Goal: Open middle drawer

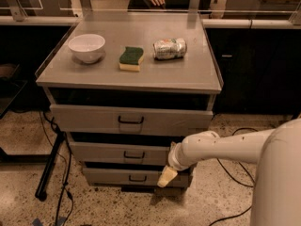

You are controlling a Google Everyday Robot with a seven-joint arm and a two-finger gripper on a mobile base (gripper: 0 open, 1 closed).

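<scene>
1. Standing against a dark counter, the grey cabinet (188, 74) shows three drawer fronts stacked under its flat top, the tallest and widest uppermost.
2. Reaching in from the right edge of the scene, the robot's white arm (225, 145) slants down across the cabinet's lower right corner.
3. Sitting second of the three, the middle drawer (99, 153) lies below the tall top front (84, 119) and above the narrow bottom front (117, 178). Its long axis runs level, left to right, and it appears not yet drawn out.
4. Hanging low at the arm's end, the gripper (168, 175) is in front of the right part of the bottom front, just under the middle drawer's lower right edge. It is fully open, and nothing is seen held in it.
5. Marking the target, the small black handle (134, 154) sits at the middle drawer's centre, up and to the left of the gripper and near it. The coming move would seem to call for a short rise and a shift left before any pull outward.
</scene>
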